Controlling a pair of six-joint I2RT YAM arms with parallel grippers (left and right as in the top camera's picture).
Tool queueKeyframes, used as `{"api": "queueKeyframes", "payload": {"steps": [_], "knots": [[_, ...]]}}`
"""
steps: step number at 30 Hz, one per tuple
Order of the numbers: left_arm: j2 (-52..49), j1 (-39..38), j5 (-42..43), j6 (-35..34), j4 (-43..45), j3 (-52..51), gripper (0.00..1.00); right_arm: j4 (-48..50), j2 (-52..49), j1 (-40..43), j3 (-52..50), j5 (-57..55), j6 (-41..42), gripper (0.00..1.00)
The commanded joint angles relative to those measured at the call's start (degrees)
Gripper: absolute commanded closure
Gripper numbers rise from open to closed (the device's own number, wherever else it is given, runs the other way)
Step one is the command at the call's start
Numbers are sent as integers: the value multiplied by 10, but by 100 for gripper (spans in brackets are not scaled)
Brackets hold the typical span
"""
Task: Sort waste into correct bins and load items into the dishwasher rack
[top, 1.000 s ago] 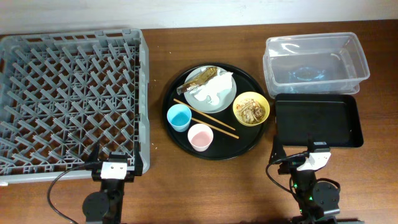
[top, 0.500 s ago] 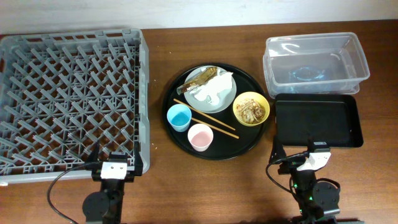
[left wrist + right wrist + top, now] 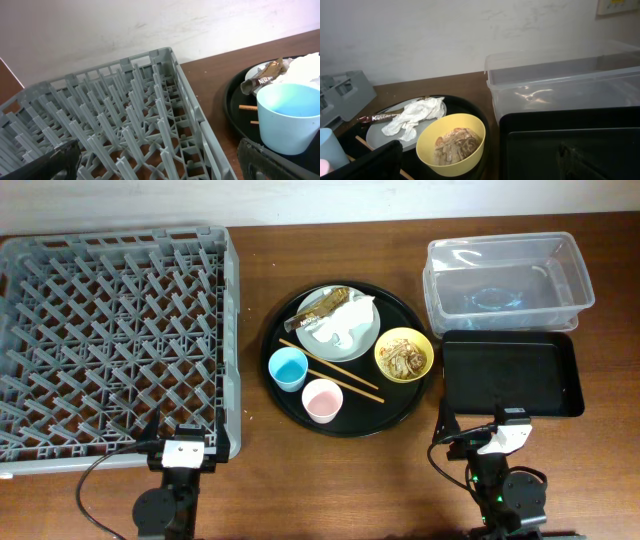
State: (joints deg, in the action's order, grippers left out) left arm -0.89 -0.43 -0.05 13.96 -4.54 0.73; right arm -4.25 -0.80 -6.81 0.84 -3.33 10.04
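Observation:
The grey rack (image 3: 232,330) fills the left of the table. On a round black tray (image 3: 385,405) stand a grey-green plate (image 3: 362,338) with a white napkin (image 3: 335,332) and a brown wrapper (image 3: 327,304), a yellow bowl (image 3: 403,355) of noodles (image 3: 462,144), a blue cup (image 3: 288,368), a pink cup (image 3: 322,400) and chopsticks (image 3: 335,367). The clear tub (image 3: 508,280) and the black rectangular tray (image 3: 512,373) are at the right. My left gripper (image 3: 160,165) is open over the rack's near corner. My right gripper (image 3: 475,162) is open and empty, near the rectangular tray's front edge.
Both arm bases sit at the table's front edge, the left (image 3: 180,455) by the rack's near right corner and the right (image 3: 500,445) in front of the black rectangular tray. A white wall runs behind the table.

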Motion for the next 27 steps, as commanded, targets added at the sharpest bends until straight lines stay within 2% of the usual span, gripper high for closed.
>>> {"api": "queueKeyframes", "payload": {"steps": [1,11,22,27], "knots": [[2,-3,-13,11,-1,-2,1,0,3,-3,-5,1,-6,2],[2,-3,-13,11,-1,-2,1,29,3,-3,-5,10,-6,2],[2,-3,-6,11,2,-2,1,74,3,-3,-5,109,-6,2],[2,-3,30,11,42,-2,1,86,3,-2,0,133,-6,2]]}}
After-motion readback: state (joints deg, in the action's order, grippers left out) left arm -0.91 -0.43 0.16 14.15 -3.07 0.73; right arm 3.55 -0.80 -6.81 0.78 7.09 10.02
